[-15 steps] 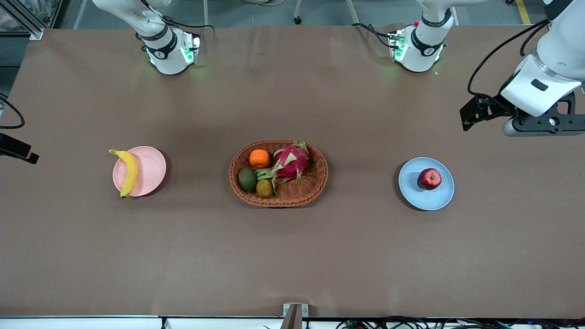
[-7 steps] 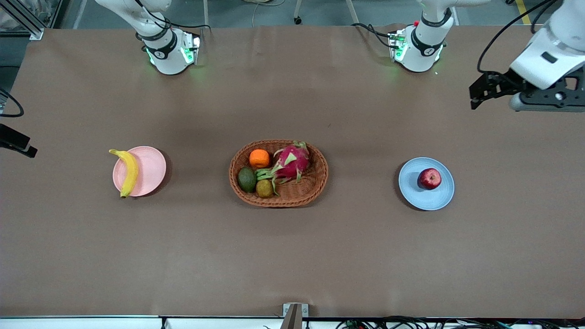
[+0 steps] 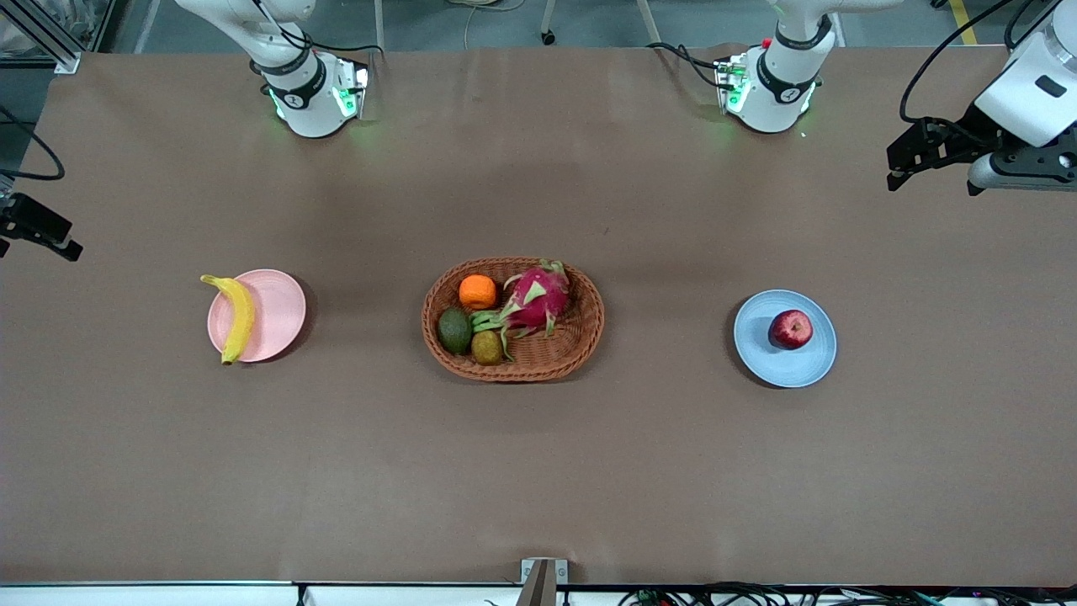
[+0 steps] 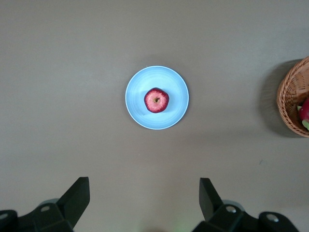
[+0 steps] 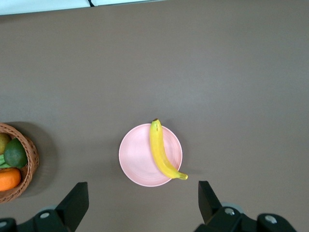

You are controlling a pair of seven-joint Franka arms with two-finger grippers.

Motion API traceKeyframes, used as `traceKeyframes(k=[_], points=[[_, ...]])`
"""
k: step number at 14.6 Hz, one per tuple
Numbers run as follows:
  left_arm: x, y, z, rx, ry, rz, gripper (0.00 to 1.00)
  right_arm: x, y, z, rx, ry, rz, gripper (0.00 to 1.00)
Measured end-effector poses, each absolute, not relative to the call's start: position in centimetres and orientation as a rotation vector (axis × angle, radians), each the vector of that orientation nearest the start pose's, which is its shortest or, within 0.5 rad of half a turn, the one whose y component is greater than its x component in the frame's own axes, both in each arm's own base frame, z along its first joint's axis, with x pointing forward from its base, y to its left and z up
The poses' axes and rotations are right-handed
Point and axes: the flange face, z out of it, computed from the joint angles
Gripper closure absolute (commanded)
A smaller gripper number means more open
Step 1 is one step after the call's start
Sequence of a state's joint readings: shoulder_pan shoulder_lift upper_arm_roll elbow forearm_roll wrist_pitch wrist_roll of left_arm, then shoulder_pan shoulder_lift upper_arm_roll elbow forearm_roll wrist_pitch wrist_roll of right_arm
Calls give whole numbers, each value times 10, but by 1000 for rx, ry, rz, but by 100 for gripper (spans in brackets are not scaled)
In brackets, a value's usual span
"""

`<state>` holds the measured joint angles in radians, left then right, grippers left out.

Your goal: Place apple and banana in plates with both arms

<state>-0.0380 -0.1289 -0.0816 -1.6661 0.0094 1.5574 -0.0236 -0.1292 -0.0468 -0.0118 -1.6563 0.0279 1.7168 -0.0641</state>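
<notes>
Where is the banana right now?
The banana lies on the pink plate, along its rim toward the right arm's end of the table, both ends overhanging. The basket is its nearest neighbour.

2 plates: pink plate, blue plate. 1 banana, 1 apple. 1 wicker basket: 1 orange, 1 dragon fruit, 2 green-brown fruits. 2 arms.

Brown table cover (evenly lit) under grey floor strip.
</notes>
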Motion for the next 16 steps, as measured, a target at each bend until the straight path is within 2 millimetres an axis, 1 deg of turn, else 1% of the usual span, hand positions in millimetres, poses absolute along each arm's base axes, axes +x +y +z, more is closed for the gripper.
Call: traceKeyframes(k=[2, 4, 9, 16], points=[[512, -57, 653, -3125, 129, -55, 0, 537, -74, 623, -3118, 126, -179, 0], [516, -56, 657, -3129, 125, -72, 0, 529, -73, 624, -3119, 126, -179, 0], [528, -56, 648, -3131, 126, -48, 0, 527, -72, 623, -3119, 125, -167, 0], [529, -55, 647, -3132, 122, -35, 0, 527, -72, 624, -3119, 127, -168, 0]])
